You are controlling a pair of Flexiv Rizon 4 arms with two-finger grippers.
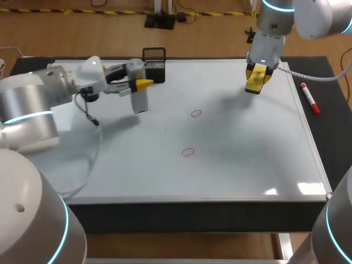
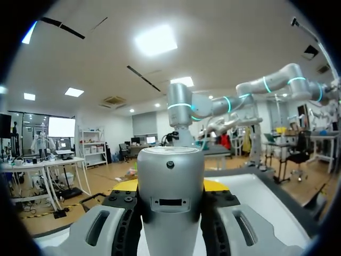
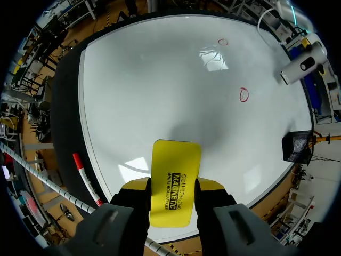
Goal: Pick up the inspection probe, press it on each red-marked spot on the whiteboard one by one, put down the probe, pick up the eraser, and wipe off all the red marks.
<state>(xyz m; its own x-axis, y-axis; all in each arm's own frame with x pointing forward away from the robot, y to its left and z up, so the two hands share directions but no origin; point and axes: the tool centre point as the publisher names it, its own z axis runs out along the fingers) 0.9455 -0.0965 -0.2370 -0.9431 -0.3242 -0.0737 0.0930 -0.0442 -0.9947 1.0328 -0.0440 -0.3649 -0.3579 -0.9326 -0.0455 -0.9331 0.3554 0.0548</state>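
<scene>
Left gripper (image 1: 142, 86) is clamping the probe (image 2: 170, 197). The silver barrel is sitting square between the two fingers (image 2: 123, 210), gripped from both sides, with the yellow tips just peeking out behind it. In the head view that's all happening in the upper left of the frame, the probe hanging down off the fingers over the whiteboard (image 1: 247, 159). It looks to be clear of the surface, though the angle is making that hard to call.

Over in the upper right, the right gripper (image 1: 257, 77) is squeezing the eraser (image 3: 176, 181). The yellow block is sticking out ahead of the fingers, pinched at its near end from both sides, and hovering above the board's upper right corner.

Two red rings are showing on the board: the upper mark (image 1: 196, 114) at centre frame and the lower mark (image 1: 188, 152) just below it, both well apart from either tool.

A black basket (image 1: 154, 64) is sitting at the board's top edge, just behind the probe. A red marker (image 1: 309, 98) is lying on the dark mat (image 1: 336, 132) off the board's right edge.
</scene>
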